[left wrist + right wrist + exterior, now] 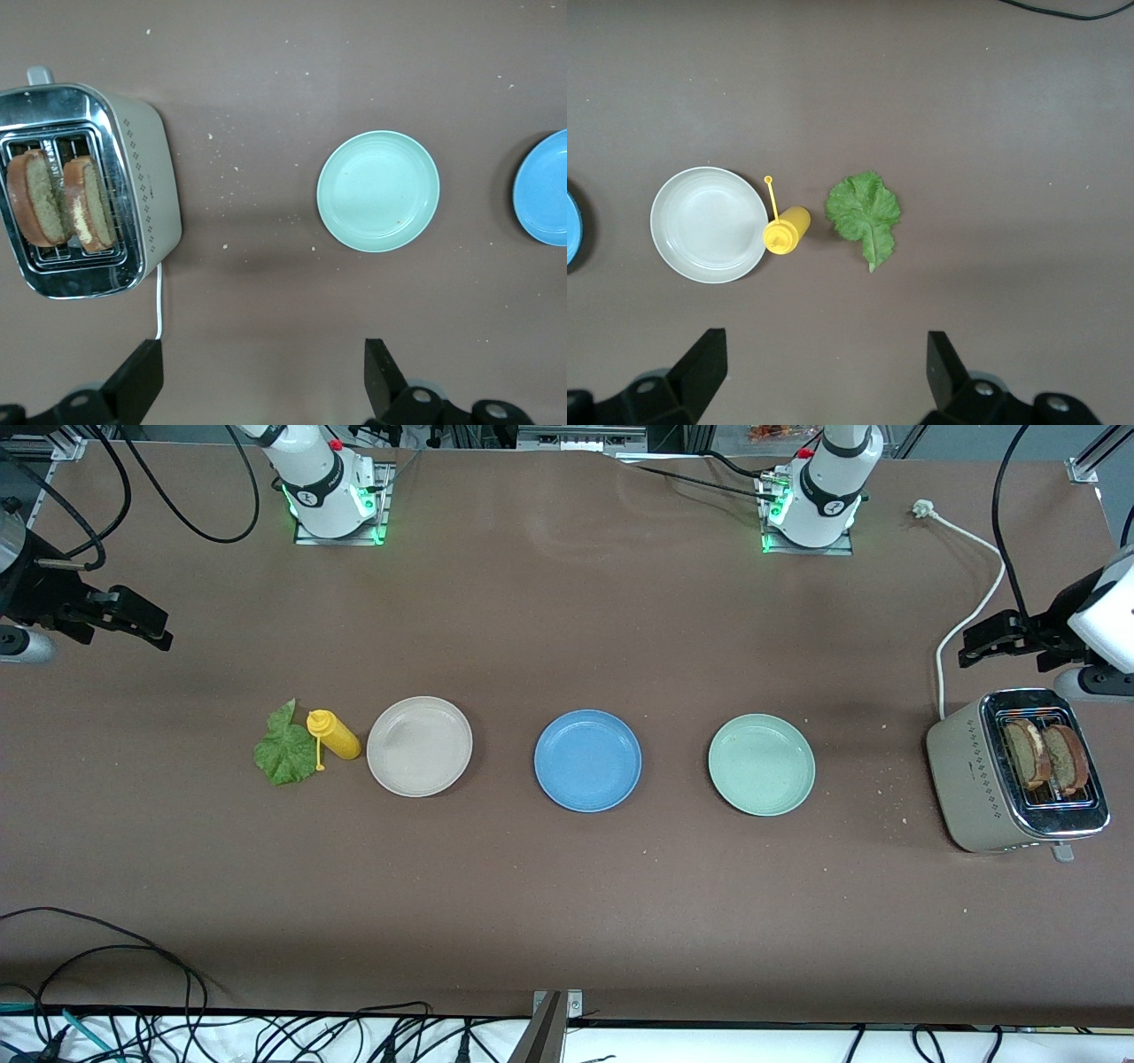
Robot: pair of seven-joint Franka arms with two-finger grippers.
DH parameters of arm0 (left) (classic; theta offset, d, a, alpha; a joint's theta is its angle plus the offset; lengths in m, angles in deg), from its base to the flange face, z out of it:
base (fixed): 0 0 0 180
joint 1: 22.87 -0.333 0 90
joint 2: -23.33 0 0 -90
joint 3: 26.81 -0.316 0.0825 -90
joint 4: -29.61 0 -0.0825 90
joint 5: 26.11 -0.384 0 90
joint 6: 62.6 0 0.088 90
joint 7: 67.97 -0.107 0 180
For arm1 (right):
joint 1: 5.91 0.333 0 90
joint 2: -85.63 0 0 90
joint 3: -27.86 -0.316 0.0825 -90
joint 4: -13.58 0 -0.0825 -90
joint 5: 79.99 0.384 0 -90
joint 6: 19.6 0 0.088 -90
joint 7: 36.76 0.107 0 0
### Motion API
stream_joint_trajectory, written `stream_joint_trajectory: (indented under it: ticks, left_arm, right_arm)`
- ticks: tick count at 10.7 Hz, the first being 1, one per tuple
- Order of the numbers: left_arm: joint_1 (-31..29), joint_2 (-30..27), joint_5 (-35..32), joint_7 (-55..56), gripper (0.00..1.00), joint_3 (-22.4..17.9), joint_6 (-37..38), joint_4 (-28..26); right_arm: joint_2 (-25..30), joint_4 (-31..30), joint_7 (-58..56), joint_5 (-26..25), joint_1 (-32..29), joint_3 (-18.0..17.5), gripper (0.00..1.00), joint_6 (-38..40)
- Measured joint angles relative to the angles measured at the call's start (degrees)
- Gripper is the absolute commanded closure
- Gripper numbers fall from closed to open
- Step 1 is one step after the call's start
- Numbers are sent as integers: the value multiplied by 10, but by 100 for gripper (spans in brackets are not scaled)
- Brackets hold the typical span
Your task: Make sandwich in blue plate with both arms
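I see the round matte blue plate (587, 760) bare at the frame's centre on the brown tabletop (567, 903), between a beige plate (419, 746) and a pale green plate (761, 764). Two brown toast slices (1046, 755) stand in the metal toaster (1010, 775) at mid right; the ruffled green lettuce leaf (285, 745) lies beside a yellow squeeze bottle (334, 734) at mid left. The left gripper (261, 376) hangs by the toaster, the right gripper (824, 372) above the leaf; wrist views show both jaws spread.
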Motion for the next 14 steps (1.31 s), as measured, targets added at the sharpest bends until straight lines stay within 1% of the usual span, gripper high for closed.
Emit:
stream_joint_trajectory:
  ticks: [1,4,6,7,8,10,12,14]
  left_arm:
    - [-6,6,0,0,0,-7,-5,0]
    - [-71,38,-1,-11,0,-13,-45,-1]
    - [-86,68,-49,-51,0,-14,-89,-2]
    - [-92,86,-55,-60,0,-14,-110,-3]
    - [-105,105,-56,-66,0,-13,-132,-3]
    - [-137,142,-27,-105,0,-13,-146,-6]
    - [-143,170,-22,-110,0,-11,-148,-8]
    - [-133,181,-38,-79,0,-5,-148,-15]
  right_arm:
    - [0,0,0,0,1,-1,0,0]
    - [1,1,0,0,3,-1,0,0]
    - [1,1,0,0,4,-2,0,0]
    - [1,2,0,0,4,-2,0,0]
    - [1,2,0,0,5,-3,0,0]
    - [1,2,0,0,6,-6,0,0]
    - [1,2,0,0,6,-6,0,0]
    - [1,2,0,0,6,-6,0,0]
